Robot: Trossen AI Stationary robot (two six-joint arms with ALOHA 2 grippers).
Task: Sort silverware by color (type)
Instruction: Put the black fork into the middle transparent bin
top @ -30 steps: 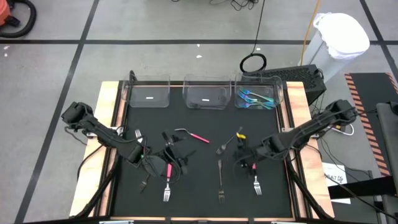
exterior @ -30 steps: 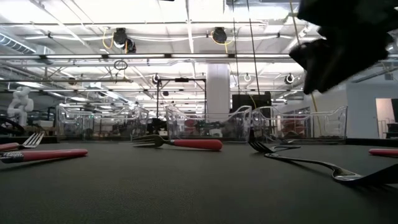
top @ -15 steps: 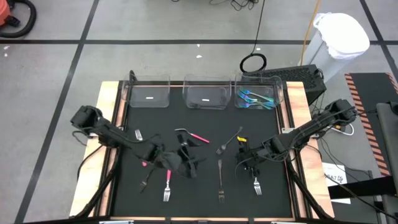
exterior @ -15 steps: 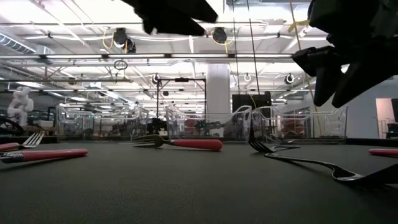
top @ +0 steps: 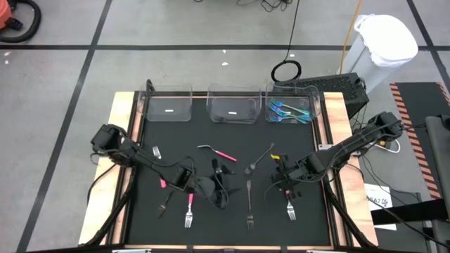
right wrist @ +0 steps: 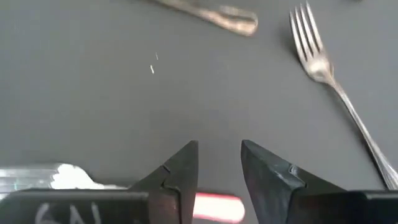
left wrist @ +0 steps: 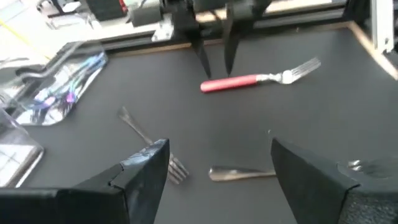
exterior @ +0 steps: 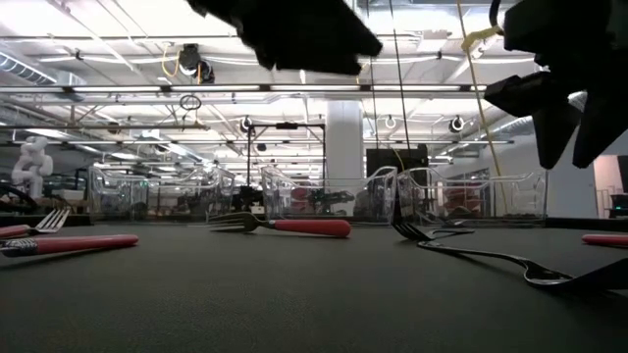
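High view shows me my left gripper (top: 223,188) spread wide, empty, mid-mat; my right gripper (top: 287,177) hangs narrowly parted, empty, above a pink-handled fork (top: 290,204). Teal pieces (top: 290,112) lie in the right bin (top: 318,107).

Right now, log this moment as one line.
left gripper: open, mid-mat | right gripper: open, empty, above pink-handled fork | teal cutlery: binned

My desk (top: 133,112) has a black top and a wood edge. The floor (top: 63,77) is gray with dark lines. A white bin (top: 385,41) stands close by. Long lights (exterior: 118,29) shine on the ceiling, and a white post (exterior: 344,142) stands far back.
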